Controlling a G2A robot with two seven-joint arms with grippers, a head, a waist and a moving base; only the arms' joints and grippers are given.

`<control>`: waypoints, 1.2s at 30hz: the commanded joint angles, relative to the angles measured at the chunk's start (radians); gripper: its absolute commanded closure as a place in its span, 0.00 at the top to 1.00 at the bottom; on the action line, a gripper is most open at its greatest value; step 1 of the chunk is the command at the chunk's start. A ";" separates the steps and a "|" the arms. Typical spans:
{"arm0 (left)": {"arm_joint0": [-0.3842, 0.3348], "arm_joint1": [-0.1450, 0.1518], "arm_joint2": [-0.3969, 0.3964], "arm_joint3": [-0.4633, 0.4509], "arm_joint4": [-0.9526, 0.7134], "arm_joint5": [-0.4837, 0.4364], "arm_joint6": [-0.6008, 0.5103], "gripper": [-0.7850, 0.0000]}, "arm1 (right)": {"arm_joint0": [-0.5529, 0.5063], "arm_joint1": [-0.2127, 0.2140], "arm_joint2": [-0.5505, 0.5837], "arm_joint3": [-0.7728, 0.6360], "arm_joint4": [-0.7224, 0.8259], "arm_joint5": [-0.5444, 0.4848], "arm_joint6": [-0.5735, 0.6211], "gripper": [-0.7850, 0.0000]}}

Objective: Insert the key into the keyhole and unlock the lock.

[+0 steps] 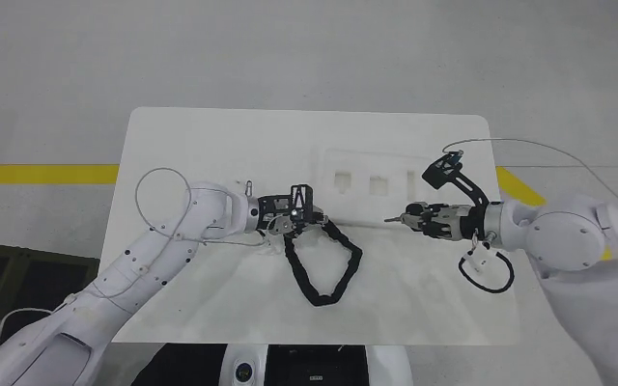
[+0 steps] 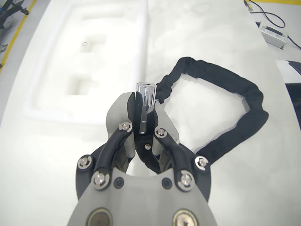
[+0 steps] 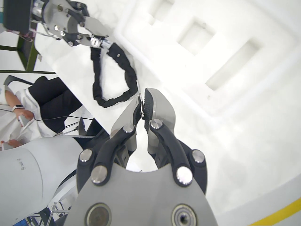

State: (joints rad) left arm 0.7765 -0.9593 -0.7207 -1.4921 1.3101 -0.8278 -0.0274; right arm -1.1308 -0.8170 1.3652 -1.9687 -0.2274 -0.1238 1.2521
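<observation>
While the left gripper's [image 2: 144, 105] jaws clamp the lock [image 2: 146, 92] at the middle of the counter [image 1: 193, 145], your right gripper's [image 3: 142, 101] jaws pinch the key [image 1: 391, 220], well apart to the lock's right. Key shaft points left at the keyhole [image 3: 95, 42], roughly in line. Close straight leftward.

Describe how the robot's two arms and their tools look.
The left arm and right arm have smooth white rounded shells, each with a thin grey cable looping outside. Each wrist carries a black bracket. The left tool and right tool match: a light grey base plate, black curved links fastened by shiny round bolts, and grey fingers with black pads.
</observation>
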 commanded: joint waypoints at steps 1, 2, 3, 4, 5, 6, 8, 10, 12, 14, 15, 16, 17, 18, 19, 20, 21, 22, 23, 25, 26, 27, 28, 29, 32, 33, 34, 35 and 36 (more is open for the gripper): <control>0.018 0.006 -0.025 -0.019 0.025 0.034 0.026 0.00 | 0.019 -0.006 -0.034 0.014 0.061 -0.006 -0.008 0.00; 0.026 0.008 -0.034 -0.029 0.044 0.049 0.037 0.00 | 0.031 -0.010 -0.055 0.023 0.085 -0.007 -0.011 0.00; 0.036 0.011 -0.042 -0.036 0.060 0.063 0.051 0.00 | 0.044 -0.014 -0.075 0.033 0.105 -0.004 -0.018 0.00; 0.045 0.013 -0.049 -0.041 0.070 0.073 0.066 0.00 | 0.060 -0.018 -0.096 0.041 0.111 0.003 -0.024 0.00; 0.053 0.015 -0.055 -0.047 0.084 0.079 0.080 0.00 | 0.076 -0.022 -0.118 0.045 0.110 0.013 -0.030 0.00; 0.060 0.016 -0.061 -0.050 0.099 0.084 0.091 0.00 | 0.093 -0.026 -0.140 0.046 0.110 0.025 -0.038 0.00; 0.073 0.019 -0.068 -0.060 0.127 0.089 0.113 0.00 | 0.128 -0.036 -0.184 0.049 0.108 0.049 -0.055 0.00; 0.084 0.020 -0.071 -0.066 0.151 0.089 0.134 0.00 | 0.162 -0.046 -0.226 0.057 0.108 0.069 -0.074 0.00; 0.091 0.021 -0.074 -0.072 0.173 0.088 0.153 0.00 | 0.193 -0.056 -0.261 0.073 0.111 0.089 -0.091 0.00; 0.095 0.021 -0.078 -0.075 0.194 0.089 0.167 0.00 | 0.221 -0.065 -0.292 0.090 0.113 0.104 -0.103 0.00; 0.098 0.021 -0.080 -0.074 0.200 0.091 0.175 0.00 | 0.233 -0.068 -0.304 0.098 0.114 0.112 -0.108 0.00; 0.101 0.021 -0.082 -0.073 0.205 0.091 0.180 0.00 | 0.243 -0.072 -0.315 0.102 0.116 0.119 -0.115 0.00; 0.103 0.021 -0.084 -0.068 0.206 0.091 0.185 0.00 | 0.252 -0.075 -0.326 0.104 0.116 0.124 -0.119 0.00; 0.103 0.021 -0.084 -0.068 0.206 0.091 0.185 0.00 | 0.257 -0.077 -0.333 0.106 0.115 0.126 -0.120 0.00; 0.103 0.021 -0.084 -0.068 0.206 0.091 0.185 0.00 | 0.257 -0.077 -0.333 0.106 0.115 0.126 -0.120 0.00; 0.103 0.021 -0.084 -0.068 0.206 0.091 0.185 0.00 | 0.257 -0.077 -0.333 0.106 0.115 0.126 -0.120 0.00; 0.103 0.021 -0.084 -0.068 0.206 0.091 0.185 0.00 | 0.257 -0.077 -0.333 0.106 0.115 0.126 -0.120 0.00; 0.103 0.021 -0.084 -0.068 0.206 0.091 0.185 0.00 | 0.257 -0.077 -0.333 0.106 0.115 0.126 -0.120 0.00; 0.103 0.021 -0.084 -0.068 0.206 0.091 0.185 0.00 | 0.257 -0.077 -0.333 0.106 0.115 0.126 -0.120 0.00; 0.103 0.021 -0.084 -0.068 0.206 0.091 0.185 0.00 | 0.257 -0.077 -0.333 0.106 0.115 0.126 -0.120 0.00; 0.103 0.021 -0.084 -0.068 0.206 0.091 0.185 0.00 | 0.257 -0.077 -0.333 0.106 0.115 0.126 -0.120 0.00; 0.103 0.021 -0.084 -0.068 0.206 0.091 0.185 0.00 | 0.257 -0.077 -0.333 0.106 0.115 0.126 -0.120 0.00; 0.103 0.021 -0.084 -0.068 0.206 0.091 0.185 0.00 | 0.257 -0.077 -0.333 0.106 0.115 0.126 -0.120 0.00; 0.103 0.021 -0.084 -0.068 0.206 0.091 0.185 0.00 | 0.257 -0.077 -0.333 0.106 0.115 0.126 -0.120 0.00; 0.103 0.021 -0.084 -0.068 0.206 0.091 0.185 0.00 | 0.257 -0.077 -0.333 0.106 0.115 0.126 -0.120 0.00; 0.103 0.021 -0.084 -0.068 0.206 0.091 0.185 0.00 | 0.257 -0.077 -0.333 0.106 0.115 0.126 -0.120 0.00; 0.110 0.020 -0.085 -0.071 0.199 0.099 0.191 0.00 | 0.257 -0.077 -0.333 0.106 0.115 0.126 -0.120 0.00; 0.118 0.020 -0.086 -0.072 0.197 0.103 0.194 0.00 | 0.250 -0.078 -0.335 0.103 0.110 0.127 -0.136 0.00; 0.123 0.020 -0.088 -0.072 0.202 0.105 0.197 0.00 | 0.247 -0.079 -0.338 0.097 0.100 0.135 -0.144 0.00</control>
State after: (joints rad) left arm 0.8913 -0.9391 -0.8063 -1.5633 1.5089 -0.7270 0.1649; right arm -0.8793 -0.8949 1.0302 -1.8658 -0.1178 0.0039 1.1218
